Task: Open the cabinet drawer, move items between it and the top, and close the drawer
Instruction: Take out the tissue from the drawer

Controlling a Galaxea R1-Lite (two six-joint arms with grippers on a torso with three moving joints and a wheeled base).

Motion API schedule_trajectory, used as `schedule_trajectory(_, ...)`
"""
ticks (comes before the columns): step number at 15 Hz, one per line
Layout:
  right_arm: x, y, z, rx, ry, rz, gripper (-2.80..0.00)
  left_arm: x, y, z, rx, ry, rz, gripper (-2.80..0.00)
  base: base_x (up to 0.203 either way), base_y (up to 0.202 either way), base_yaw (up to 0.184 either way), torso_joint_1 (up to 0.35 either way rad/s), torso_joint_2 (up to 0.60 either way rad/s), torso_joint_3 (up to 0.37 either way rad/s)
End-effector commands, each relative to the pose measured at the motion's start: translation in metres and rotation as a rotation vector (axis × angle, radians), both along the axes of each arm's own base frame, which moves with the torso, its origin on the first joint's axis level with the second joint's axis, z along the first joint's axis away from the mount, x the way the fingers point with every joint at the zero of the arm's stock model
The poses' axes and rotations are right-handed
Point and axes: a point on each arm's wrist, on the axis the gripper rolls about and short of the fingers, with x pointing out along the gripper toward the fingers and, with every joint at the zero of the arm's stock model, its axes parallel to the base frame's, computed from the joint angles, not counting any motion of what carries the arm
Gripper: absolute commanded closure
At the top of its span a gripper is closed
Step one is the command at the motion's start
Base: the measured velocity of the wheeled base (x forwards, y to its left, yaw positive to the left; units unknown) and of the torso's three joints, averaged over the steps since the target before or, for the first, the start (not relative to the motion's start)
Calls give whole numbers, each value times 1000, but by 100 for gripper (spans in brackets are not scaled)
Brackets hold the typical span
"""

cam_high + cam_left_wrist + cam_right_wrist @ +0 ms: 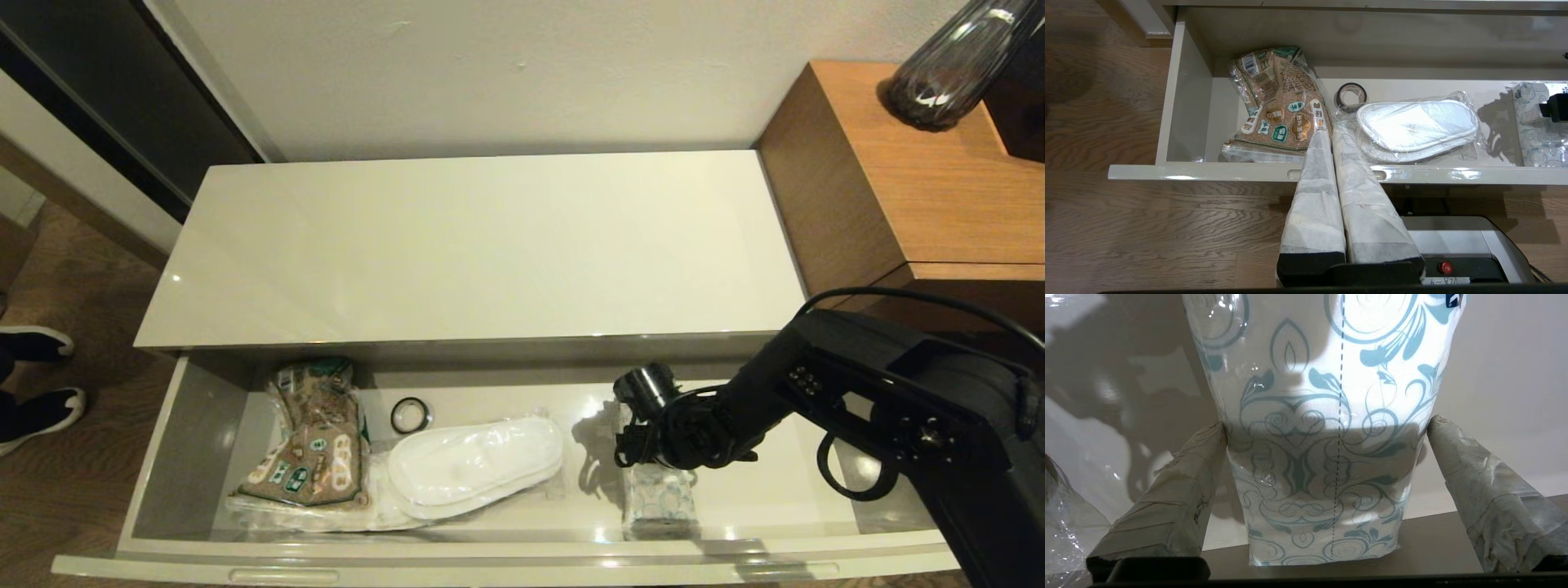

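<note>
The cabinet drawer (pixel 522 563) stands pulled out below the bare cream top (pixel 490 245). On the drawer floor at the right lies the tissue pack (pixel 660 498) with its blue print. My right gripper (pixel 645 465) reaches down into the drawer over it. In the right wrist view the gripper (pixel 1327 424) is open, and its taped fingertips (pixel 1216 437) straddle the pack (pixel 1323 457), touching both sides. The wrapped white slippers (pixel 473 465) lie mid-drawer. My left gripper (pixel 1329 132) hangs shut and empty in front of the drawer front (pixel 1208 172), out of the head view.
A brown printed packet (pixel 314 441) lies at the drawer's left end, with a small black ring (pixel 410 414) behind the slippers. A higher wooden surface (pixel 922 171) with a dark glass vase (pixel 947 73) stands to the right. A person's shoes (pixel 33 384) show at far left.
</note>
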Motion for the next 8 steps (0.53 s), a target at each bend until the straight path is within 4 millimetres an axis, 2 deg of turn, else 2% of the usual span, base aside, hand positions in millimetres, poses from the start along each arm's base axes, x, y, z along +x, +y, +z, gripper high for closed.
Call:
schedule_trajectory(1, 2, 1, -3, 2, 0, -7, -280, 0, 0, 0, -1, 1, 0, 0, 0, 0, 0, 0, 0, 0)
schedule_trajectory(8, -1, -1, -7, 17, 8, -35, -280, 0, 0, 0, -1, 1, 0, 0, 0, 0, 0, 0, 0, 0)
